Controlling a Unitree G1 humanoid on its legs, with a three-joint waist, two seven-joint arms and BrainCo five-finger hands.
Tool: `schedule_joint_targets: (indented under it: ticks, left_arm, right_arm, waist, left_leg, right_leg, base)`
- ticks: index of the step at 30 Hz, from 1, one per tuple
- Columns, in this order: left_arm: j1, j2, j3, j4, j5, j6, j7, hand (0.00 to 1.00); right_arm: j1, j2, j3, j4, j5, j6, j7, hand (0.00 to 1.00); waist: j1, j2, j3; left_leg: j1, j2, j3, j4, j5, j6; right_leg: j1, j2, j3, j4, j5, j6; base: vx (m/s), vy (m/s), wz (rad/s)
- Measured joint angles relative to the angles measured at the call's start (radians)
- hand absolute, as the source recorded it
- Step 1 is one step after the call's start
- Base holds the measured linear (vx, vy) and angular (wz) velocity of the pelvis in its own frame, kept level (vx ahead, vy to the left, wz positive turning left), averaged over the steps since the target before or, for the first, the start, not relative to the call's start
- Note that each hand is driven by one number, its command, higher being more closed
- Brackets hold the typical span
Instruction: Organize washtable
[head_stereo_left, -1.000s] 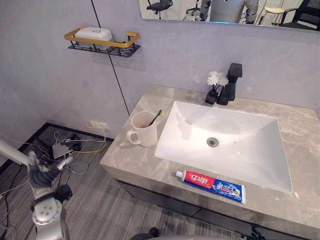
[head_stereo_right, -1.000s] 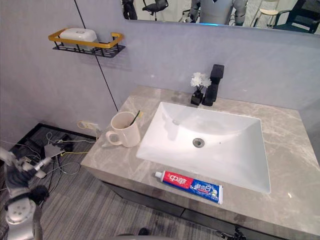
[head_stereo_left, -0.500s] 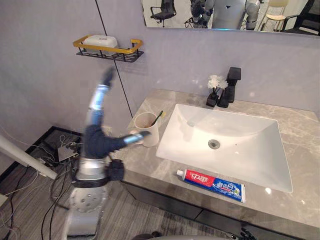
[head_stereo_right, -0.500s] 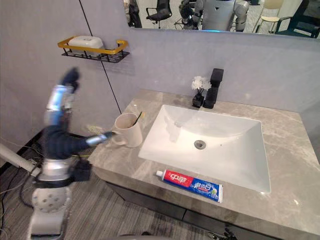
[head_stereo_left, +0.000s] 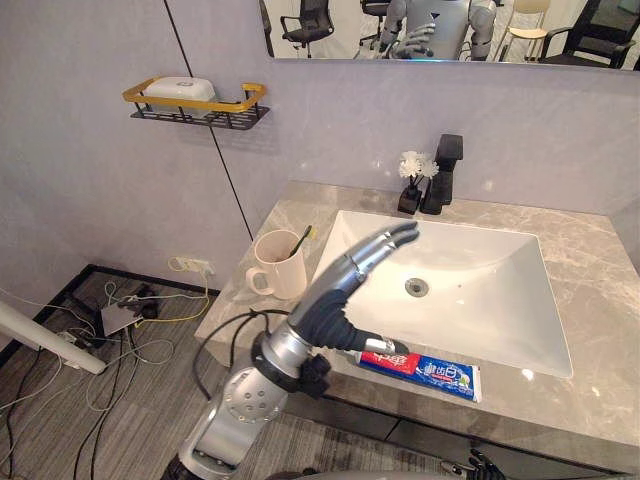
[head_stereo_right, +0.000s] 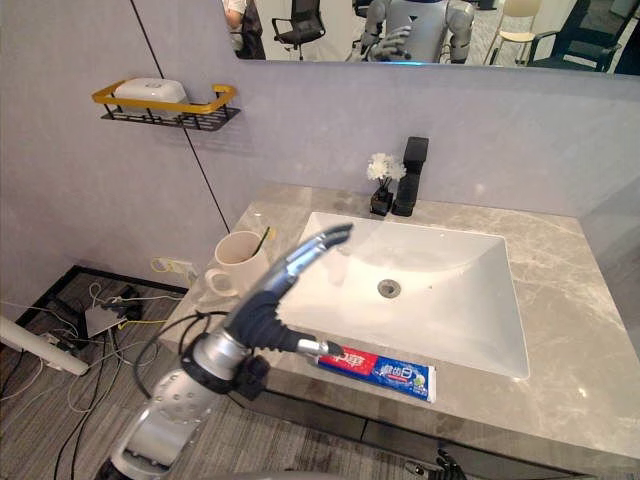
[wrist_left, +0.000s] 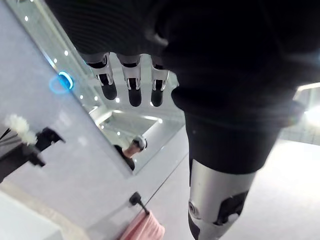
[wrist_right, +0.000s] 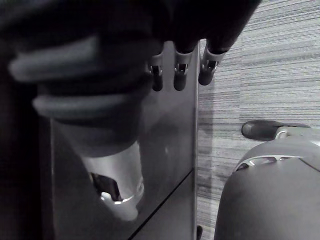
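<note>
A red, white and blue toothpaste tube (head_stereo_left: 425, 369) lies flat on the marble counter (head_stereo_left: 590, 290) in front of the white sink (head_stereo_left: 470, 300). A cream cup (head_stereo_left: 283, 266) with a green toothbrush (head_stereo_left: 304, 238) in it stands left of the sink. My left hand (head_stereo_left: 342, 288) hovers over the sink's left edge with its fingers (wrist_left: 133, 83) straight and open. Its thumb reaches toward the tube's cap end; I cannot tell if it touches. My right hand (wrist_right: 180, 66) hangs low beside the dark cabinet front (wrist_right: 165, 150), fingers relaxed, holding nothing.
A black faucet (head_stereo_left: 444, 172) and a small vase of white flowers (head_stereo_left: 411, 172) stand behind the sink. A wall shelf (head_stereo_left: 196, 100) with a white soap box is at upper left. Cables and a power strip (head_stereo_left: 120, 318) lie on the floor at left.
My left arm swung up from low at the left and now reaches across the counter above the sink's left edge. The camera also shifted slightly.
</note>
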Motion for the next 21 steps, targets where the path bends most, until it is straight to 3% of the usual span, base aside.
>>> schedule_joint_targets:
  ticks: [9, 21]
  left_arm:
    - [-0.001, -0.001, -0.064, 0.24, 0.1, 0.026, -0.034, 0.0]
    - [-0.002, -0.011, -0.05, 0.328, 0.167, 0.064, -0.008, 0.0]
  right_arm:
    - [-0.002, 0.004, 0.0, -0.001, 0.0, 0.002, 0.0, 0.0]
    - [-0.032, 0.026, -0.003, -0.002, 0.001, 0.007, -0.002, 0.0]
  waist:
    - [-0.02, -0.006, 0.002]
    - [-0.05, -0.02, 0.016]
  left_leg:
    - [0.017, -0.002, 0.004, -0.024, 0.004, -0.001]
    - [0.048, -0.002, 0.026, -0.051, 0.008, -0.001]
  right_leg:
    - [0.008, -0.001, 0.005, -0.015, 0.002, 0.004]
    - [0.021, -0.003, 0.025, -0.022, 0.004, 0.005]
  base:
    - [-0.01, -0.002, -0.03]
    - [-0.01, -0.007, -0.04]
